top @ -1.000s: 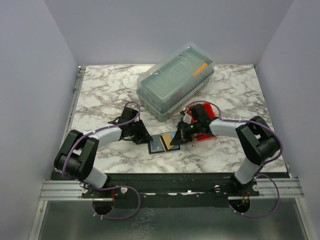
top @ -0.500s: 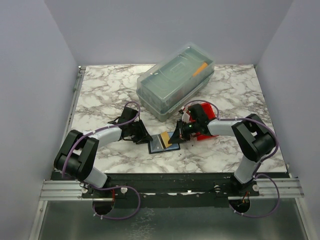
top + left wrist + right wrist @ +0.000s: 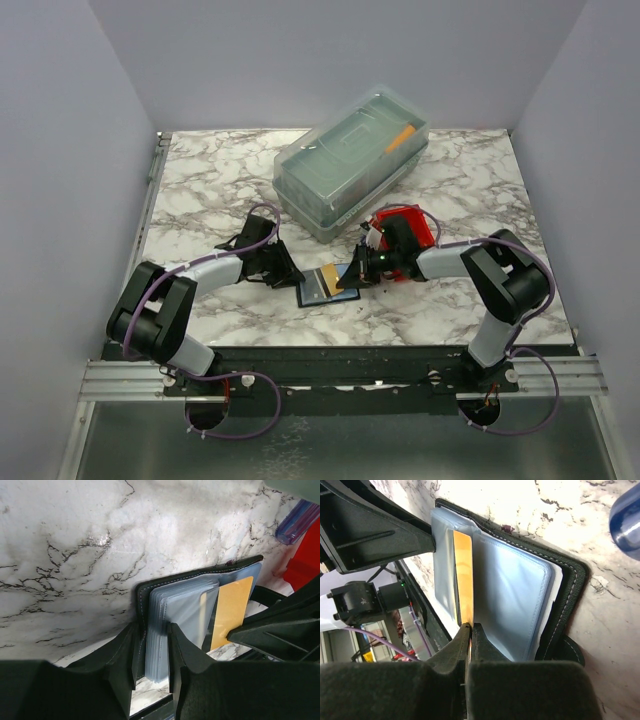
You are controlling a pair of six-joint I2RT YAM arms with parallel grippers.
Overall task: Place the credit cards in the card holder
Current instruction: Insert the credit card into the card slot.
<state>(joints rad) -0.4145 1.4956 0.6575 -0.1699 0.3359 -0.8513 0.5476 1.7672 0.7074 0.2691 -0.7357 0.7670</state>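
Gold card [image 3: 463, 587] nipped edge-on in my right pincer [image 3: 469, 630], my left pincer [image 3: 152, 632] clamping the open card holder [image 3: 165, 581] on the bench [image 3: 200, 190], I should feed it straight and slowly into a clear sleeve [image 3: 510, 600].

left arm [image 3: 205, 270] low, elbow bent, forearm angled inward. left gripper [image 3: 284, 271] part-closed, fingers [image 3: 120, 652] clamped on card holder [image 3: 180, 612] edge. right arm [image 3: 455, 262] mirrors it, wrist low. right gripper [image 3: 352, 279] pinched tight on tan card [image 3: 463, 575]. grippers nearly tip to tip.
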